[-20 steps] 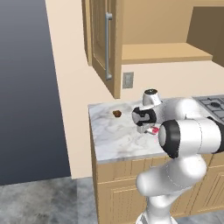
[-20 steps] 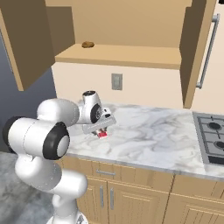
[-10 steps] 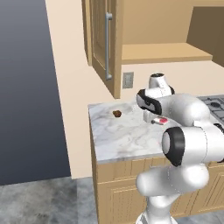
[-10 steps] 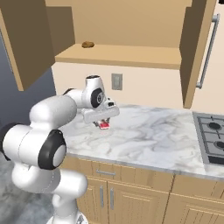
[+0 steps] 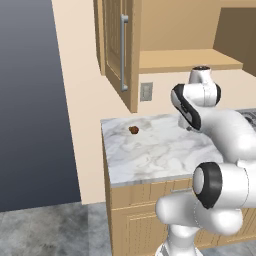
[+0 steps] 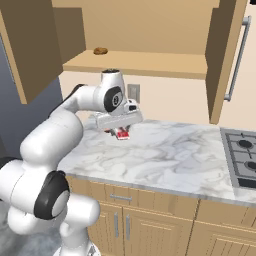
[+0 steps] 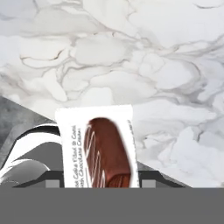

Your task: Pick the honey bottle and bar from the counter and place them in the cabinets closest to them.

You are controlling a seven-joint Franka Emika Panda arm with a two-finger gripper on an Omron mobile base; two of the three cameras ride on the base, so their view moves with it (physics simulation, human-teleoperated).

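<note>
While I look from the left base view, my arm reaches over the counter [image 5: 145, 155] toward the far right, and my hand is hidden behind my own wrist, so from here I cannot tell how the jaws stand. A small brown lump [image 5: 133, 130] lies on the marble near the far left corner, well apart from me. Above it hangs the open cabinet [image 5: 187, 59] with its door [image 5: 117, 47] swung out.

From the right base view, my gripper [image 6: 121, 131] hangs above the marble, lifted clear of it, and the bar [image 6: 122, 133] shows red and white under the hand. The jaws are pressed onto the bar. On the shelf above sits a small brown thing [image 6: 100, 50], too small for me to name surely.

Through the hand view, the bar [image 7: 99, 146] stands between my fingertips, its white wrapper with the brown picture facing the camera, and only veined marble lies beyond it.

I judge the bar to be light and flat, with a thin, slippery wrapper that can crumple or slide if I squeeze weakly. The best hold is across its narrow width, near the middle, so it does not swing when I raise it to the shelf.
</note>
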